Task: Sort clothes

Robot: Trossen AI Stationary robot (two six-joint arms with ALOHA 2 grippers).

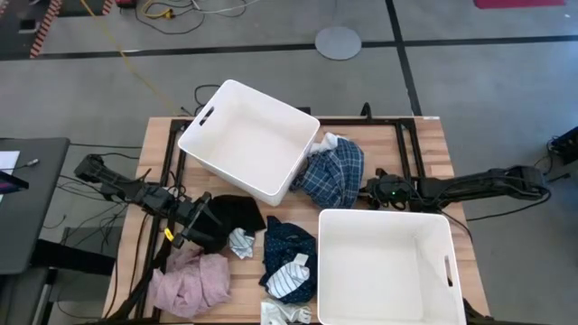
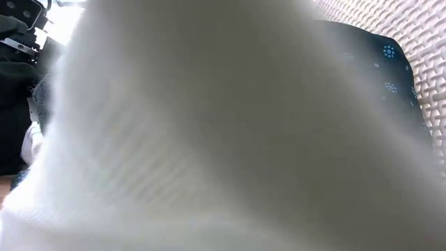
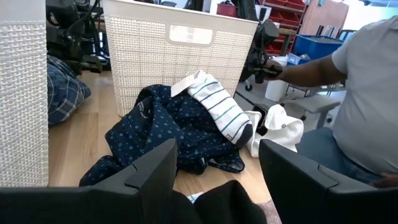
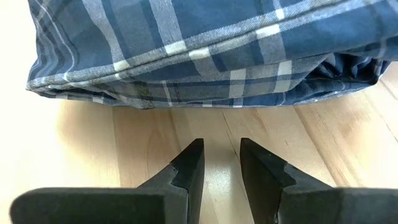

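Observation:
My left gripper [image 1: 194,226] [image 3: 217,155] stands open and level at the near-left edge of the black garment [image 1: 233,215], whose dark cloth [image 3: 230,199] shows low between its fingers. Beyond it lie the navy dotted garment [image 3: 168,130] [image 1: 289,246], with a striped sock [image 3: 221,109] [image 1: 291,275] resting on top, and white socks [image 3: 280,127]. The pink garment [image 1: 190,282] lies near the front left corner. My right gripper [image 1: 368,190] [image 4: 222,149] is narrowly open, tilted down over bare wood, just short of the blue plaid shirt [image 4: 205,50] [image 1: 334,171]. My left gripper has the black garment's edge [image 3: 230,199] under and between its open fingers; I cannot tell whether they touch it.
One white bin [image 1: 244,140] stands tilted at the far middle, another [image 1: 384,266] at the near right. A small white sock [image 1: 240,242] lies between the black and navy garments. White cloth [image 2: 209,139] fills the low view. A person [image 3: 367,93] sits beyond the table's near edge.

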